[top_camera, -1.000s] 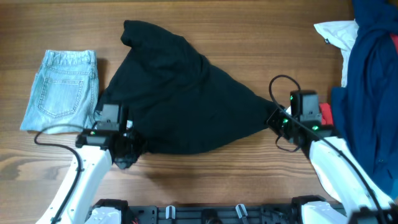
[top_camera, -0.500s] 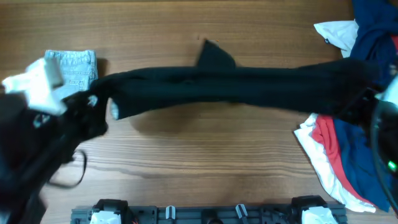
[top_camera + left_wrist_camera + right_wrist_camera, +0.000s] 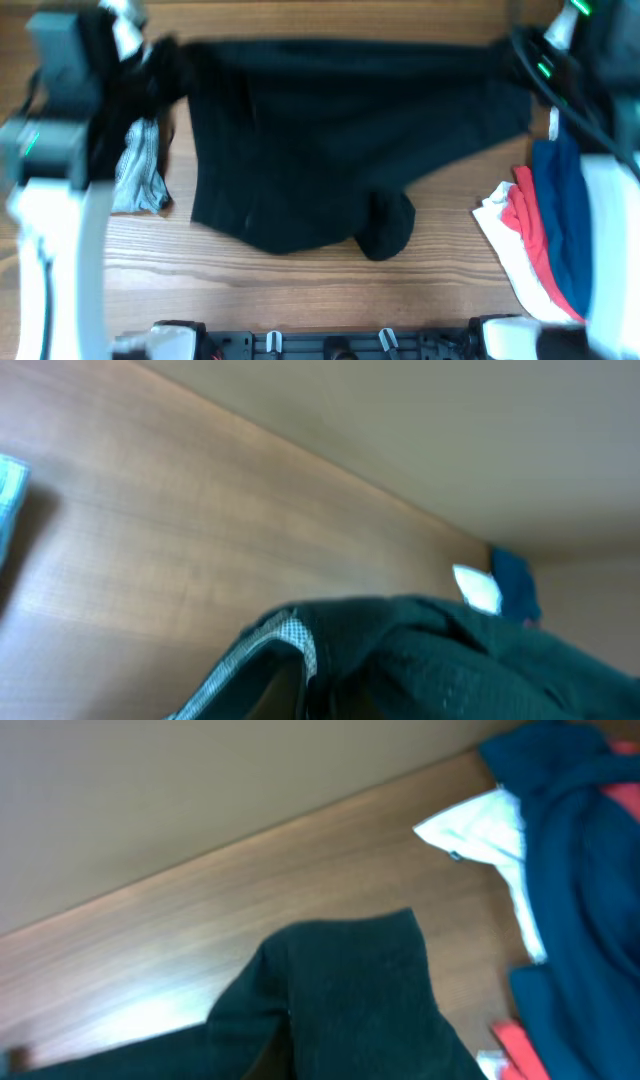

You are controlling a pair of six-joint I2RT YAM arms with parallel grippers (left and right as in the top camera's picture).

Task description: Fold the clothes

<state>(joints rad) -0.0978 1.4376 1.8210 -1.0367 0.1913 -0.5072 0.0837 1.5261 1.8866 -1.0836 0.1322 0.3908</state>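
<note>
Across upper half of overhead view, black garment seen stretched wide between both hands, lower edge hanging toward lower centre over desk. Left hand, upper left, clamped on garment's left corner. Right hand, upper right, clamped on right corner. Both hands blurred; fingers not made out in wrist views, fabric filling foreground. Denim item partly covered at left. Heap of red, white, navy clothing noted at right edge.

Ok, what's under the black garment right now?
To its left, light denim pokes out from beneath the left arm, clear of the black garment; wooden table shows below its hem. Anything else beneath the spread fabric is covered.
</note>
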